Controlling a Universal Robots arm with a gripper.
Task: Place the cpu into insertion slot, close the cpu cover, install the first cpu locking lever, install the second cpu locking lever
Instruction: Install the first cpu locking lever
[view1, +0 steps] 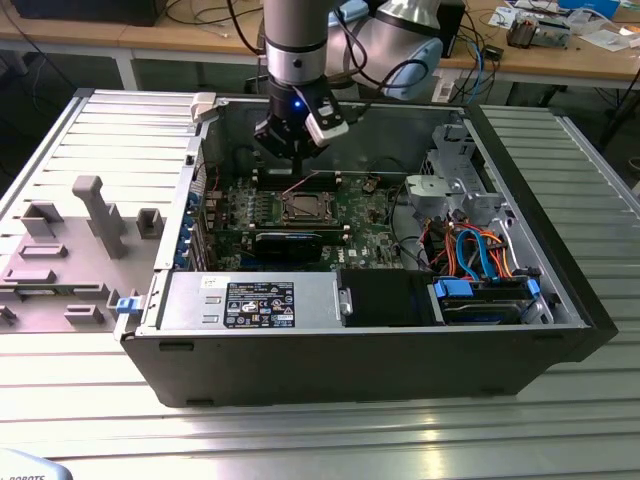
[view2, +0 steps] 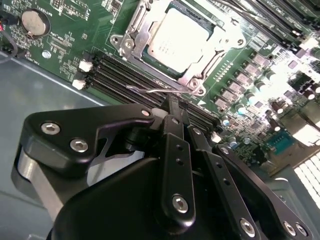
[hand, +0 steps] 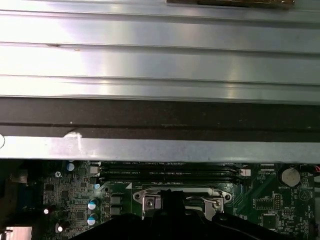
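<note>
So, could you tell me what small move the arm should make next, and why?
Probably ease the locking lever down toward the motherboard. The cpu lies seated with the cpu cover closed over its edges, while the lever's wire end stands raised right beside the gripper.

cpu under seemingly closed cpu cover

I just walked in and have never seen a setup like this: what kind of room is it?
Most likely a robotics lab or test workshop. An opened computer case lies on a ribbed metal table, the gripper hangs over its motherboard, and cluttered wooden workbenches stand behind.
</note>
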